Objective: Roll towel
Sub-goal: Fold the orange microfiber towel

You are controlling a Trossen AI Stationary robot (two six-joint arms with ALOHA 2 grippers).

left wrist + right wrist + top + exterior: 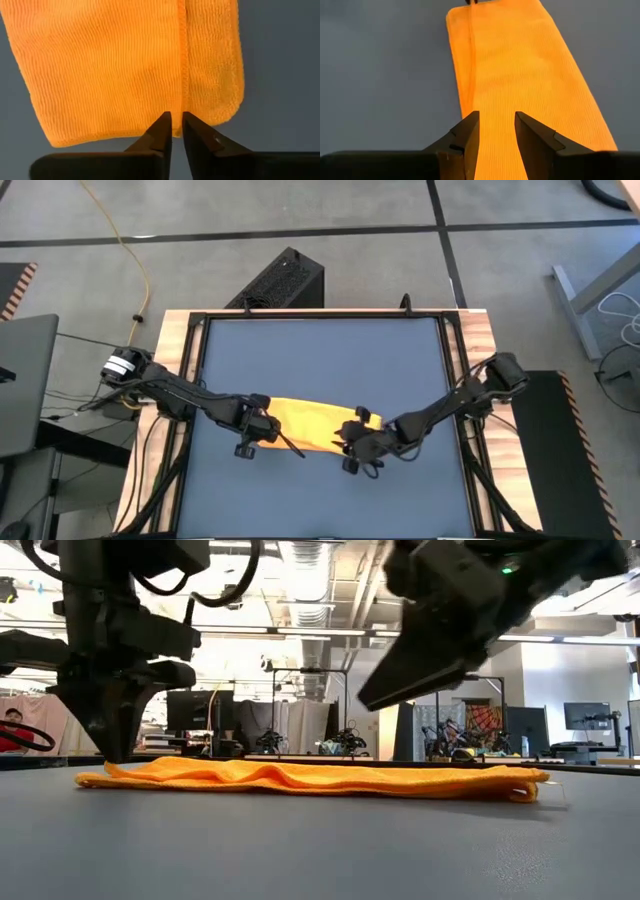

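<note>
- The towel (312, 425) lies flat, folded into a long strip, near the table's (320, 350) middle, ready for rolling.
- Left gripper (176, 131) sits at one short end, fingers barely parted over the hem, holding nothing.
- Right gripper (496, 131) hovers over the opposite end, fingers apart, empty.

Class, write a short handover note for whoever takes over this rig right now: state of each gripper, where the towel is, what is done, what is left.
Left gripper: over one end of the towel, fingers a narrow gap apart, holding nothing.
Right gripper: open over the other end, cloth showing between its fingers, not gripped.
Towel: folded into a long flat strip near the middle of the table.
Done: the folding into a strip, by the look of it.
Left: the rolling; no roll has started at either end.
</note>
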